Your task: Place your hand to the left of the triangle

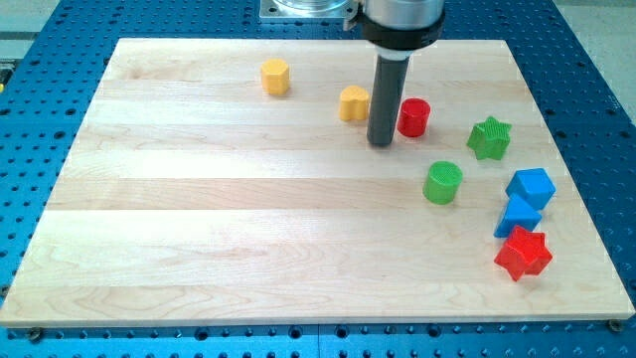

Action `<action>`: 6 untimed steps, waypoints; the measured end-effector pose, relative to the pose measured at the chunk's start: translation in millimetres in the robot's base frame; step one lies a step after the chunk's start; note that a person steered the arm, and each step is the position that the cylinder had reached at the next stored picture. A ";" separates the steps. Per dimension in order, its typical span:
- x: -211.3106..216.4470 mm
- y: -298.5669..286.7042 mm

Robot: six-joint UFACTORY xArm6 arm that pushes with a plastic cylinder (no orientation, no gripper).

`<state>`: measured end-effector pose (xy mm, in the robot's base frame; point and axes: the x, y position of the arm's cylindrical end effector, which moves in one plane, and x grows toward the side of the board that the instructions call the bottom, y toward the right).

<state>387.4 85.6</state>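
probably the blue triangle block point(517, 216) is light and slides easily, so my tip point(382, 143), a bare rod gripping nothing, should stay off it.

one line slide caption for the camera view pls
Dark rod's tip rests between a yellow heart-like block and a red cylinder block on the wooden board.

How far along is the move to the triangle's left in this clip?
Nothing looks done yet. My tip stands between the yellow block and the red cylinder, near the view's top. The likely triangle, the lower blue block, lies toward the view's lower right under the blue cube. Left: travelling to its left side.
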 end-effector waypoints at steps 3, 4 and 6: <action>30.4 -38.5; 121.6 -28.9; 119.0 102.9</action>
